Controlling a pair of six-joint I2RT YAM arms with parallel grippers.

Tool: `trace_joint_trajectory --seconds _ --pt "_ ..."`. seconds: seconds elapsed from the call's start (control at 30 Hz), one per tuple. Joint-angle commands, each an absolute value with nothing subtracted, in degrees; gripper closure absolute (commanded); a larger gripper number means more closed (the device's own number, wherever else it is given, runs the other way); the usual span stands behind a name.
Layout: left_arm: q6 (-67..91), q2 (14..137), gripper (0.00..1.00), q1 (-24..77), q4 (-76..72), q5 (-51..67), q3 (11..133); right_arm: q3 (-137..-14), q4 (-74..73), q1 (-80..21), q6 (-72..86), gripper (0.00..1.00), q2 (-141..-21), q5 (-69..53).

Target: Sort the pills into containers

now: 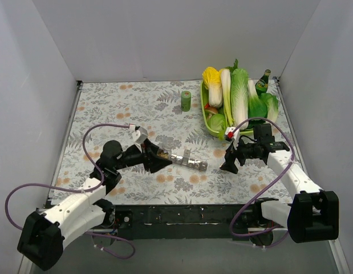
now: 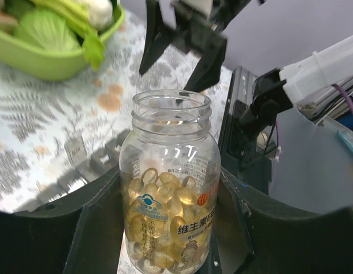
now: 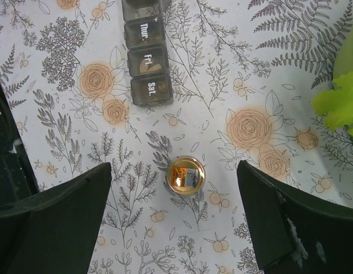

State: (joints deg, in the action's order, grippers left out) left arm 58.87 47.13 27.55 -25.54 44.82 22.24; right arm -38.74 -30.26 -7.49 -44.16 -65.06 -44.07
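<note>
My left gripper [image 1: 156, 160] is shut on a clear, uncapped pill bottle [image 2: 170, 142] full of yellow capsules. It holds the bottle tilted, its mouth towards the left end of the containers [image 1: 189, 160], a grey strip of joined compartments. The strip's end compartments [image 3: 147, 63] read Thur., Fri., Sat.; something brown shows inside Fri. My right gripper [image 1: 230, 164] is open and empty, hovering over a round gold cap [image 3: 186, 175] that lies on the cloth just off the strip's right end. The cap is hidden in the top view.
A green tray [image 1: 209, 127] of vegetables stands at the back right, close behind my right gripper. A small green cylinder [image 1: 186, 100] stands to its left. A green glass bottle [image 1: 263, 81] is in the far right corner. White walls surround the floral cloth.
</note>
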Motion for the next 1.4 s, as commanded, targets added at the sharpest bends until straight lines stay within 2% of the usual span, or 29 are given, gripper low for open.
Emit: trace_joint_trajectory --seconds 0.0,0.7,1.37 --pt "57.74 52.98 1.0 31.11 -19.08 38.06 22.59 -38.85 -30.24 -6.68 -44.47 0.02 -63.02 -44.83" --pt "44.57 78.91 1.0 37.97 -0.63 32.17 36.11 -37.88 -28.92 -5.71 -43.15 0.02 -57.75 -42.54" --pt "34.72 87.1 1.0 40.16 15.73 28.74 47.19 -37.44 -29.18 -5.54 -42.98 0.02 -55.11 -42.71"
